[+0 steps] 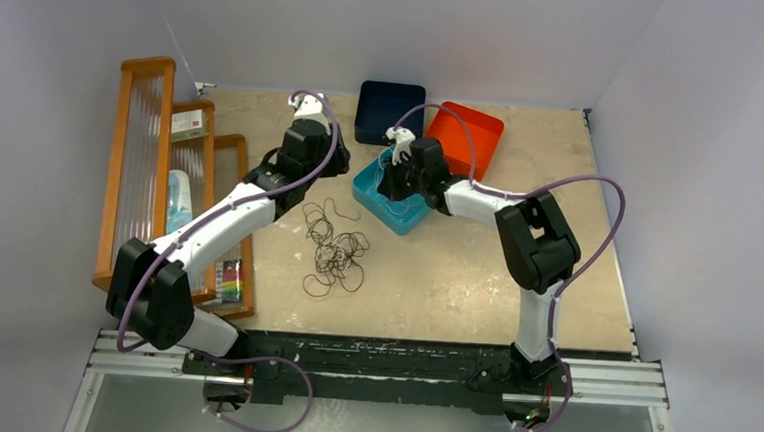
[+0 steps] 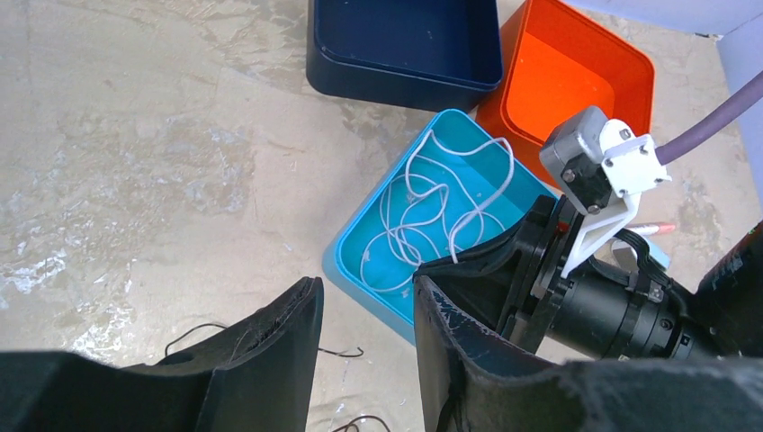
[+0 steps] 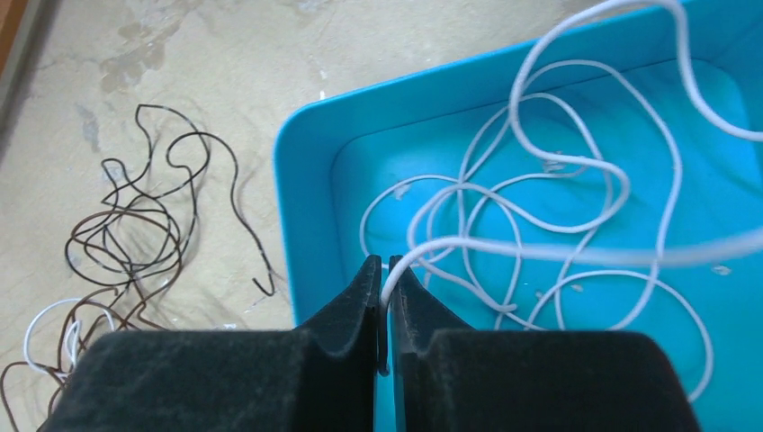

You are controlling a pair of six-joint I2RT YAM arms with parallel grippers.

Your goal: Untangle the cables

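A tangle of dark brown-black cables (image 1: 334, 251) lies on the table in front of the arms; it also shows in the right wrist view (image 3: 135, 225), with a bit of white cable (image 3: 54, 328) mixed in. White cables (image 3: 540, 207) lie looped in the light blue tray (image 1: 387, 206). My right gripper (image 3: 385, 270) is shut on a white cable (image 3: 423, 247) above the tray's near left part. My left gripper (image 2: 367, 301) is open and empty, above the table just left of the light blue tray (image 2: 351, 261), with dark cable ends (image 2: 202, 330) below it.
A dark blue tray (image 1: 389, 111) and an orange tray (image 1: 466, 136) stand behind the light blue one. An orange wooden rack (image 1: 145, 176) with small packets runs along the left side. The table's front edge is a black rail (image 1: 380, 354).
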